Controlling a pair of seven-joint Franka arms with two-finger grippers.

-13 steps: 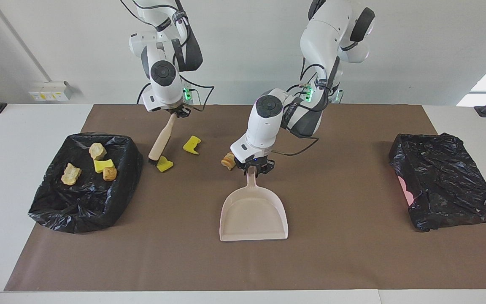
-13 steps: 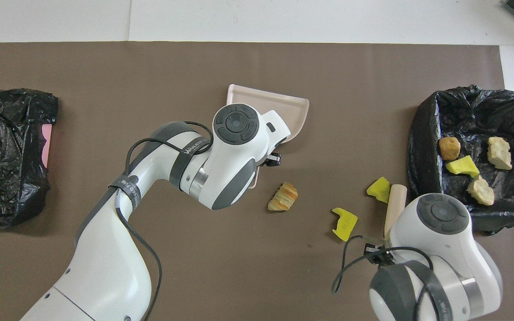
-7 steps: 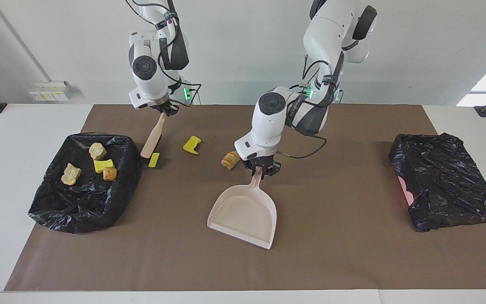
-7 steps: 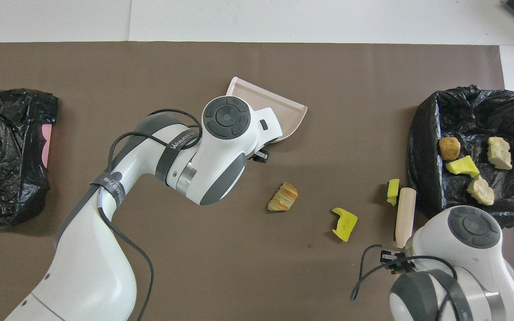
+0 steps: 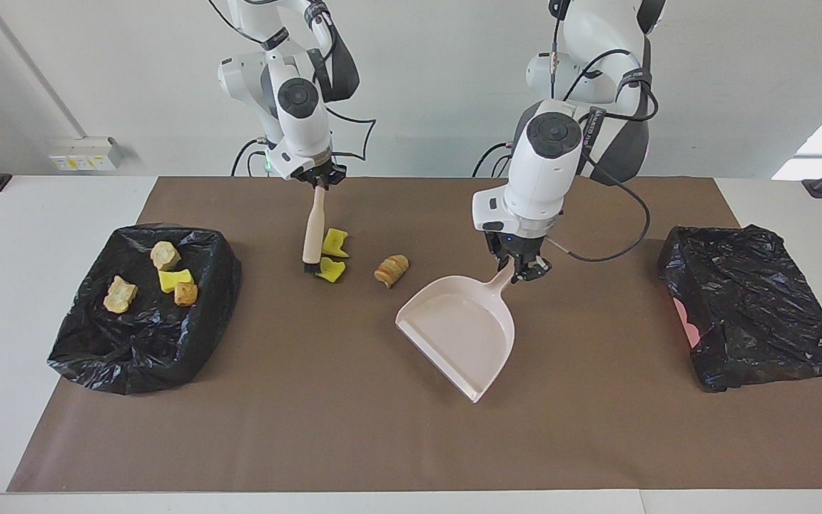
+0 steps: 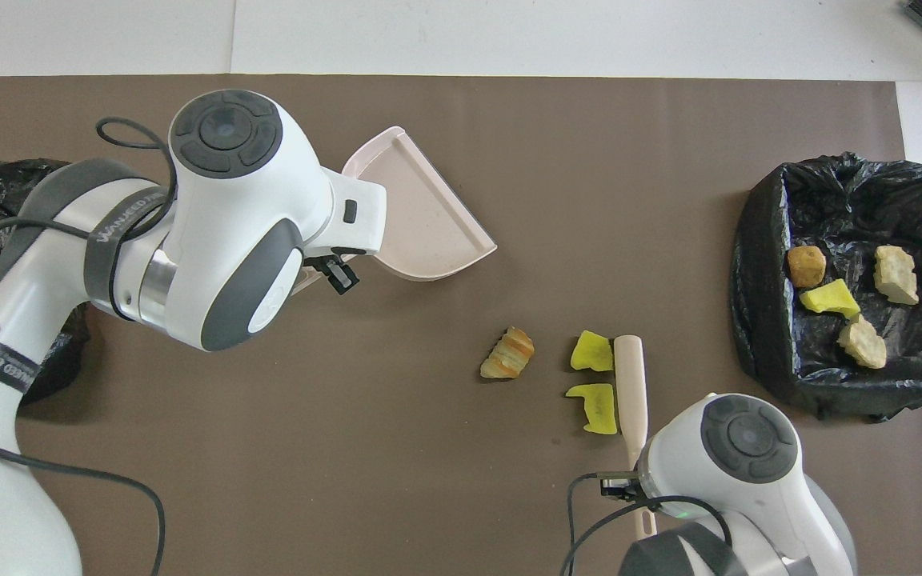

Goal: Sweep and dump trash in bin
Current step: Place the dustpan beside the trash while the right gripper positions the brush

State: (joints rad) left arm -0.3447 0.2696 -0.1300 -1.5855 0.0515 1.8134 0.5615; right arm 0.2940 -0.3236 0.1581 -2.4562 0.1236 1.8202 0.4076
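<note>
Brush [image 5: 313, 230] hangs from the right hand [image 5: 319, 178], which grips its handle, bristles down beside two yellow scraps [image 5: 332, 255], placed to push them toward the pan. A bread chunk [image 5: 391, 270] lies between scraps and pan. Farther out, the left hand [image 5: 521, 268] grips the dustpan [image 5: 462, 330] handle, mouth not yet turned toward the scraps to receive them. Four pieces lie in the bin [image 5: 90, 350] at the right arm's end of the counter [image 5: 311, 428].
</note>
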